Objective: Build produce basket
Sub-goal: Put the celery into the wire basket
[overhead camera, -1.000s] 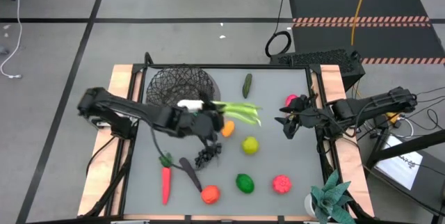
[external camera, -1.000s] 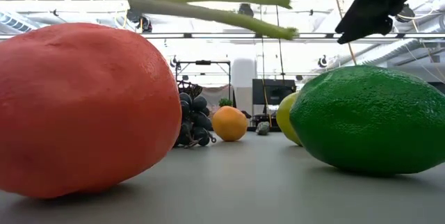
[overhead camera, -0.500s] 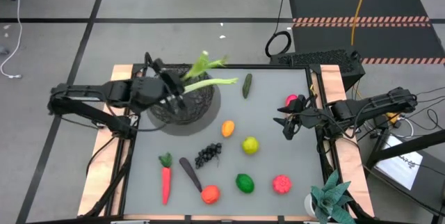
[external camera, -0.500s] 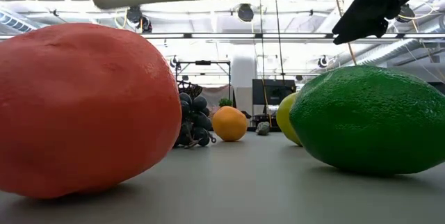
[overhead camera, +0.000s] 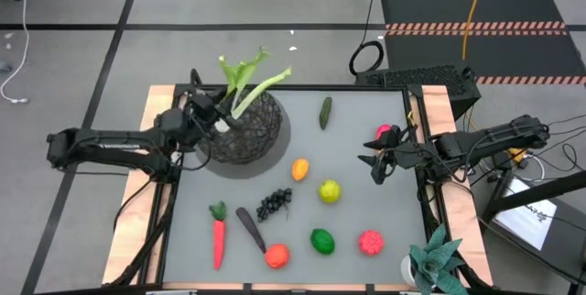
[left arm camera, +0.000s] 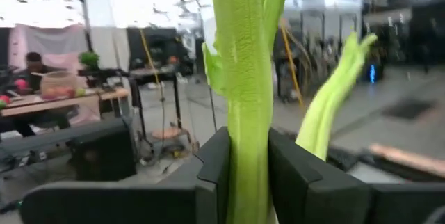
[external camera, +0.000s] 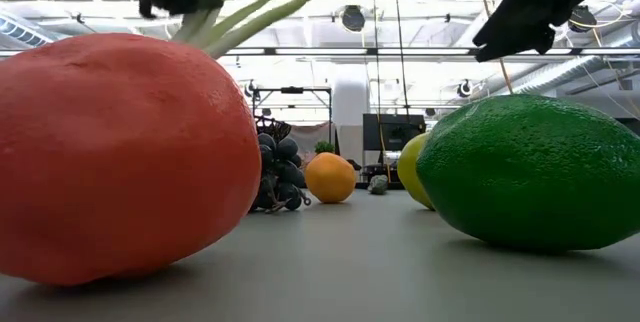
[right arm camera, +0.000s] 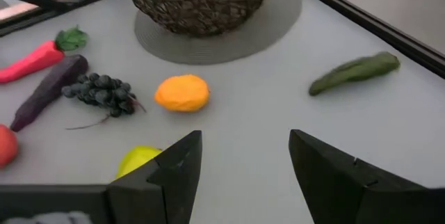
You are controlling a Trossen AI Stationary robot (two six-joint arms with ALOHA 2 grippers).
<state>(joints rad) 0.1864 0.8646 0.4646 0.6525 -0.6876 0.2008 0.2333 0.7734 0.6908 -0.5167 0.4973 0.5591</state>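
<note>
Near edge of worktop [overhead camera: 366, 194]: carrot [overhead camera: 218, 237], mango [overhead camera: 276, 256], lime [overhead camera: 321, 240] await collection.
Right end effector [overhead camera: 377, 164]: spread, empty, idle at right.
Far left: left end effector [overhead camera: 218, 119] pinching leek [overhead camera: 249, 89] upright over basket [overhead camera: 240, 123].
Step judged: depositing leek; next calls for lowering and release.
Readable writing: none.

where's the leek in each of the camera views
High view: the leek stands over the basket, gripped by the left tool.
Low view: its green stalks show at the top left.
Left wrist view: it fills the centre, clamped between the fingers.
Right wrist view: not in it.
Shared landmark: the orange.
</note>
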